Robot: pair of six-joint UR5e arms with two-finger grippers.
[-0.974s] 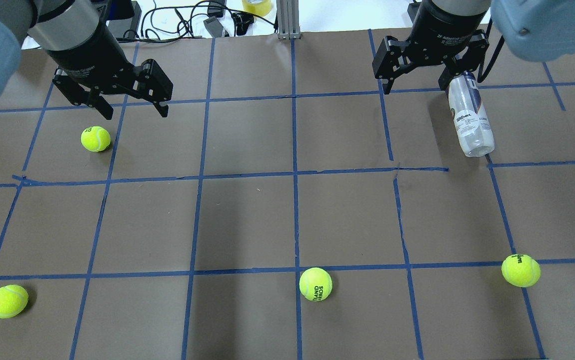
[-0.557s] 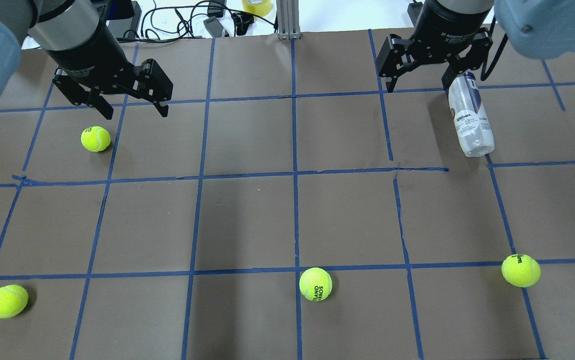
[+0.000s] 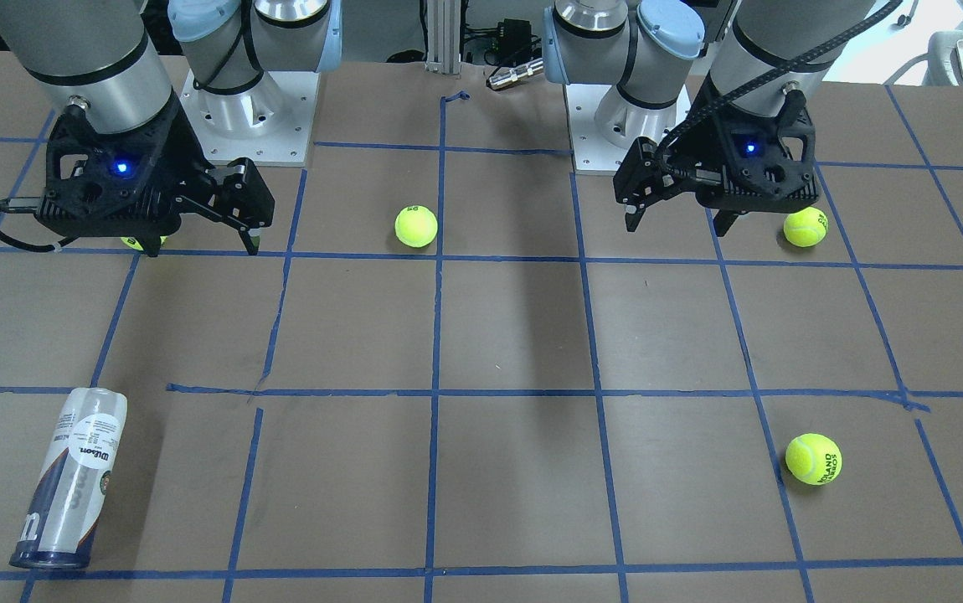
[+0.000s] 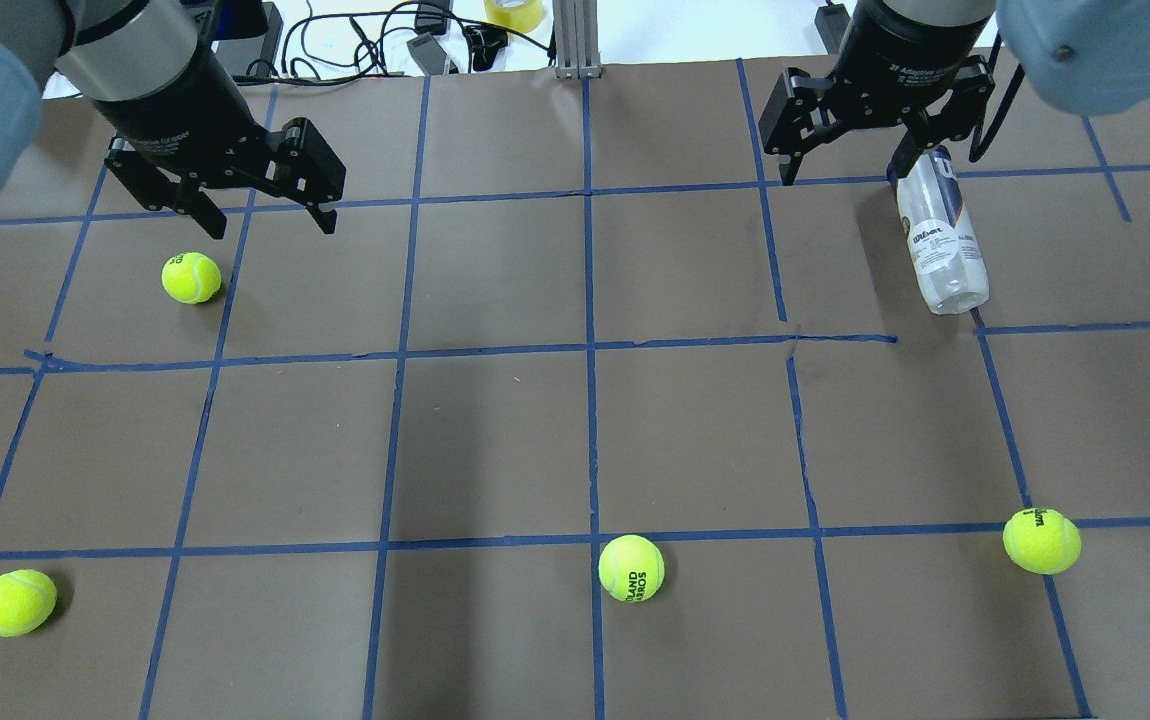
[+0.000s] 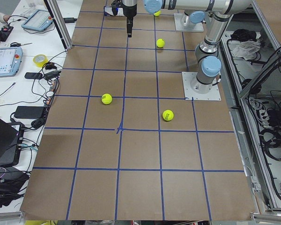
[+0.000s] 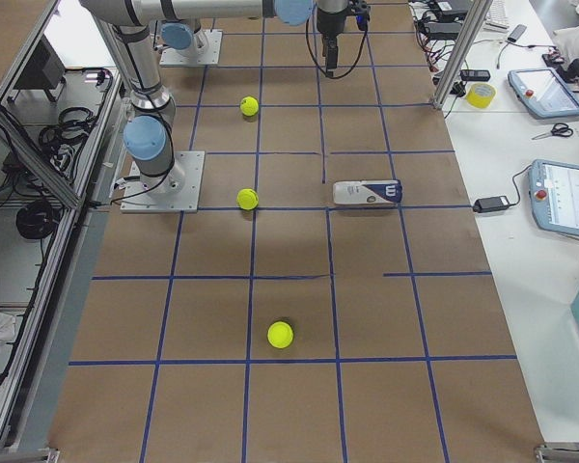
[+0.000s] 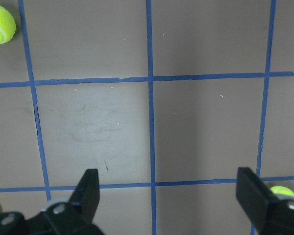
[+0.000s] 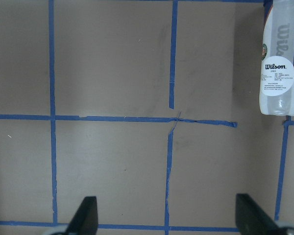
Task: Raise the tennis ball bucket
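The tennis ball bucket [image 4: 940, 235] is a clear Wilson can that lies on its side at the far right of the table, its navy end toward the far edge. It also shows in the front view [image 3: 71, 477] and at the top right of the right wrist view [image 8: 281, 58]. My right gripper [image 4: 840, 170] is open and empty. It hovers above the table, with the can outside its fingers, ahead and to the right. My left gripper [image 4: 270, 222] is open and empty, above the far left of the table near a tennis ball [image 4: 191, 277].
Loose tennis balls lie at the near left [image 4: 15, 602], the near middle [image 4: 631, 568] and the near right [image 4: 1041, 541]. Blue tape lines grid the brown table. Cables, a tape roll [image 4: 513, 12] and a metal post [image 4: 575, 40] stand beyond the far edge.
My right gripper has shifted slightly right and toward the far edge, still open. The can, the balls and the left arm have not moved.
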